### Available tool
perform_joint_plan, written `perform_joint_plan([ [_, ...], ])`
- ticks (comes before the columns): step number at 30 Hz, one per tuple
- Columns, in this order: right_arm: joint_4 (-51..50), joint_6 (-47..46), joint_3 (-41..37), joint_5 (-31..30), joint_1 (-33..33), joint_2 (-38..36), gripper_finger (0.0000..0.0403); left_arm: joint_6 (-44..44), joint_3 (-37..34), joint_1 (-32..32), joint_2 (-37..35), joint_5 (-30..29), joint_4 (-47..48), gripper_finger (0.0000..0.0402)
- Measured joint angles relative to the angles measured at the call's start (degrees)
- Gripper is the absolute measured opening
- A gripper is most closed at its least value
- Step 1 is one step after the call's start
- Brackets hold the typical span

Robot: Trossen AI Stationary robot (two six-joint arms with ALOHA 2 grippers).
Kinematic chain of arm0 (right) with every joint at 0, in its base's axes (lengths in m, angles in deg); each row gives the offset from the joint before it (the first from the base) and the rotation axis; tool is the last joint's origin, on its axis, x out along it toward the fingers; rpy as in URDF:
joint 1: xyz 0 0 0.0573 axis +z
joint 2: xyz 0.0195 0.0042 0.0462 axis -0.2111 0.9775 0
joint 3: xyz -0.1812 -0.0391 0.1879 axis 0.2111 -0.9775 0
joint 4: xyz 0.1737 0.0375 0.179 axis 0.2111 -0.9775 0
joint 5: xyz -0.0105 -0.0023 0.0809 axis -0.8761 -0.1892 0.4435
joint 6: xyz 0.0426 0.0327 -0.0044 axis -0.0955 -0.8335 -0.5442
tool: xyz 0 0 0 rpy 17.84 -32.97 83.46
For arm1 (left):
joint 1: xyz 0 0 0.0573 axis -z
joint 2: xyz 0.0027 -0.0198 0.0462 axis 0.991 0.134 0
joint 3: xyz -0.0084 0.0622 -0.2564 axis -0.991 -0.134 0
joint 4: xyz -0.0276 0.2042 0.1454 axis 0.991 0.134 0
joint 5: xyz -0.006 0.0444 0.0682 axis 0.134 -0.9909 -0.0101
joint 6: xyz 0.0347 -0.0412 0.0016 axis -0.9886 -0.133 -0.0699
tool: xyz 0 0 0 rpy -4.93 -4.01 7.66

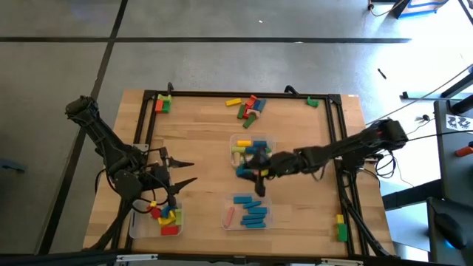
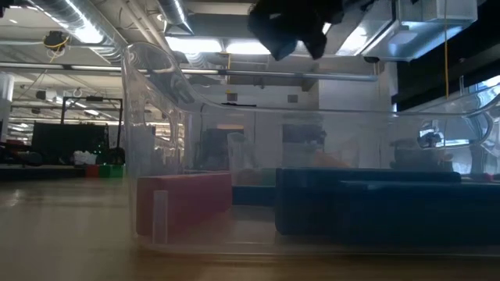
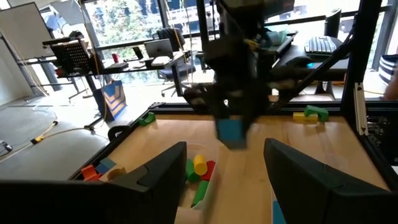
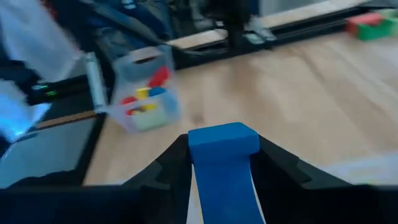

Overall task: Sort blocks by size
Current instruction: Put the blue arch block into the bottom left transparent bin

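Right gripper (image 4: 224, 165) clamps a blue block (image 4: 224, 149) between its fingers: light, stiff, smooth. Left gripper (image 3: 227, 171) spread, empty.

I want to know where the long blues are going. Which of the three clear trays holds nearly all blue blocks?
The tray nearest the table's front edge, centre: blue bars plus one pink piece, unlike the two mixed-colour trays.

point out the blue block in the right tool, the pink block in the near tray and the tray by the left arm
blue block (image 4: 222, 144), right wrist view, its top end
pink block (image 1: 230, 216), high view, its middle
corner tray (image 1: 136, 224), high view, its left rim
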Motion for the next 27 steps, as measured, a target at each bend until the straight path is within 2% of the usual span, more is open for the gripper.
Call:
perform_joint_plan([
  [10, 18.88, 0.60, 0.15, 1.45, 2.91, 11.53, 0.0138, 0.00, 0.00, 0.00, 0.00, 0.02, -1.09, 0.0210],
  [13, 21.99, 0.61, 3.00, 1.49, 2.91, 15.78, 0.0138, 0.02, 0.00, 0.02, 0.00, 0.00, -1.16, 0.0210],
  [27, 21.52, 9.53, 34.76, 3.99, 3.13, 40.77, 0.0138, -0.43, 0.00, 0.07, 0.01, 0.02, -2.56, 0.0210],
])
